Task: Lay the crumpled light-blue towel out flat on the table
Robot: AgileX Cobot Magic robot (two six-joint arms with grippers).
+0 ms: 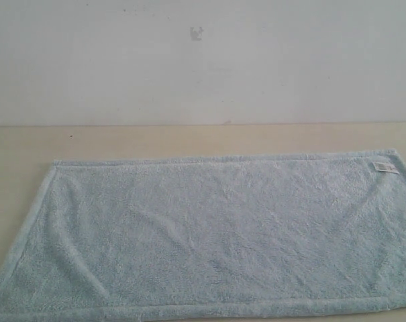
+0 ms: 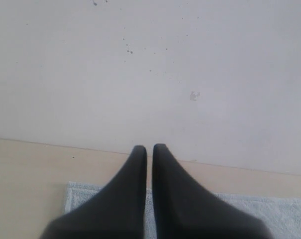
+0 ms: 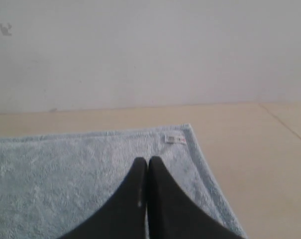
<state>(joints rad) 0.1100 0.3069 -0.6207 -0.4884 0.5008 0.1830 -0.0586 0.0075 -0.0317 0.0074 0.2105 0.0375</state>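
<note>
Towel [image 1: 216, 228] is being left alone: the left gripper [image 2: 149, 149] and right gripper [image 3: 147, 161] are hanging above it, fingers pressed together, gripping nothing. It is lying flat across the table [image 1: 28, 147], label [image 1: 384, 167] showing at its far right corner, so the arms are probably standing off to avoid ruffling it.

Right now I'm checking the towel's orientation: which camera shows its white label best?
The right wrist view: the label lies central, clear of the shut right gripper, at the towel's corner. The exterior view shows it near the frame's right edge. The left wrist view shows only a label-free towel corner.
</note>
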